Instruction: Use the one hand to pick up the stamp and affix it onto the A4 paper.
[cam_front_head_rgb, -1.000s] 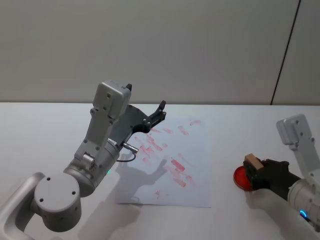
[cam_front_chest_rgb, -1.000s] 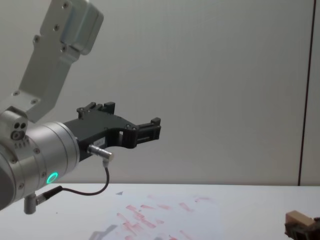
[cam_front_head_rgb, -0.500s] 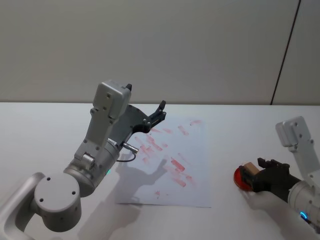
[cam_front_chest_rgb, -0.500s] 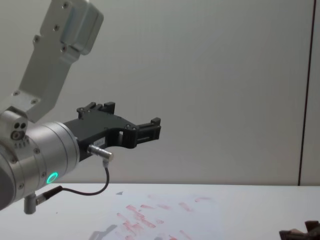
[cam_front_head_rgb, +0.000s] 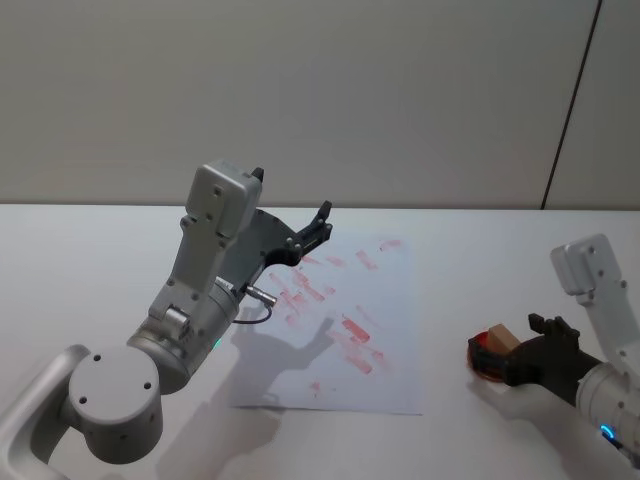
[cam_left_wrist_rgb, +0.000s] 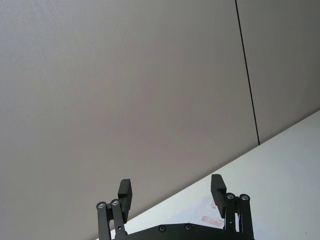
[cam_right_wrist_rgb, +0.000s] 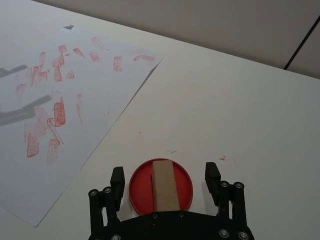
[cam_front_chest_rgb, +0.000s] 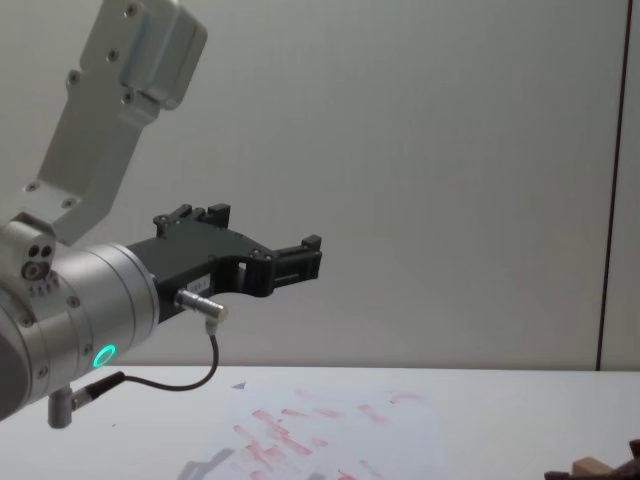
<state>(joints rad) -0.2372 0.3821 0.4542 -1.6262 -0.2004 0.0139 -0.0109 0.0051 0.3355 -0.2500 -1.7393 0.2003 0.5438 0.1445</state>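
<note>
We see the stamp (cam_right_wrist_rgb: 165, 185), a tan wooden block, lying on a round red ink pad (cam_right_wrist_rgb: 160, 186) that sits on the white tabletop (cam_right_wrist_rgb: 240, 115) at the robot's right. In the right wrist view the block rests across the middle of the pad, with red showing on both sides of it. The right claw (cam_right_wrist_rgb: 164, 180) straddles pad and stamp, its jaws spread wide, one black finger (cam_right_wrist_rgb: 117, 178) on each side of the pad and clear of the block, so it grips nothing. In the head view this claw (cam_front_head_rgb: 520, 345) sits low over the tabletop with the stamp (cam_front_head_rgb: 503, 337) at its front.

The A4 paper (cam_front_head_rgb: 390, 330) lies flat on the tabletop to the left of the pad, apart from it, covered in short red-pink marks in rough rows.

The left claw (cam_front_head_rgb: 318, 228) hangs raised in the air above the paper's far left part, and in the left wrist view its jaws stand wide apart, empty (cam_left_wrist_rgb: 171, 192).
</note>
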